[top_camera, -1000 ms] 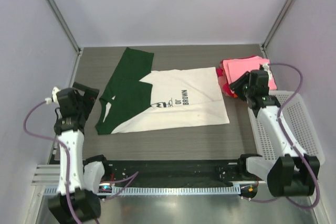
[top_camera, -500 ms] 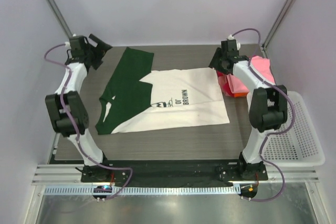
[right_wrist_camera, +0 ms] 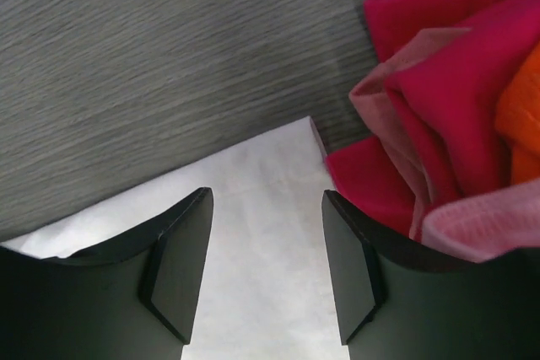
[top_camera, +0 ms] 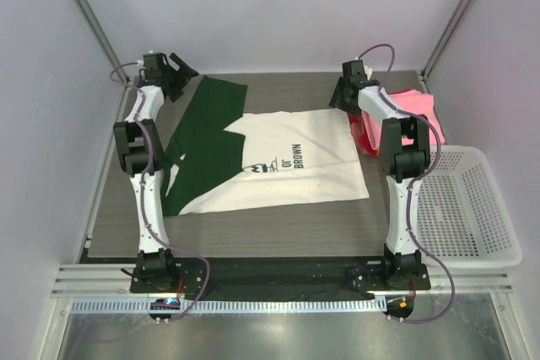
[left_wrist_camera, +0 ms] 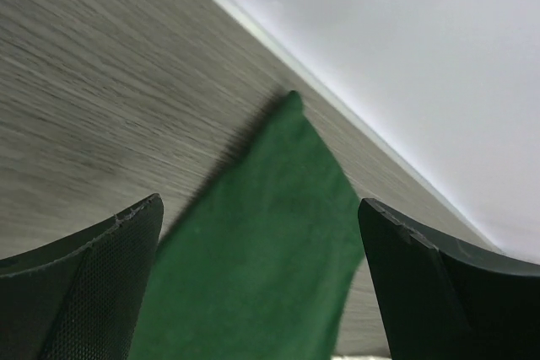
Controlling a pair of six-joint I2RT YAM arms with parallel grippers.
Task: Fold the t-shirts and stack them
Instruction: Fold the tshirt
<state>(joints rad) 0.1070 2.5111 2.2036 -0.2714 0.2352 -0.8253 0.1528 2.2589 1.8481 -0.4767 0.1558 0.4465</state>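
A cream-white t-shirt (top_camera: 287, 162) with dark green sleeves (top_camera: 202, 120) and a small dark chest print lies flat on the grey table. My left gripper (top_camera: 182, 72) is open at the far left, over the tip of the green sleeve (left_wrist_camera: 270, 233). My right gripper (top_camera: 342, 94) is open over the shirt's far right corner (right_wrist_camera: 261, 208). A pile of folded pink, red and orange shirts (top_camera: 405, 115) lies beside that corner, also in the right wrist view (right_wrist_camera: 456, 99).
A white mesh basket (top_camera: 460, 204) stands at the right edge of the table. Pale walls (top_camera: 278, 14) close the table on three sides, close behind both grippers.
Both arms have swung from the near sides of the table out to the far edge. The left gripper moved to the green sleeve, the right to the shirt's far right corner.
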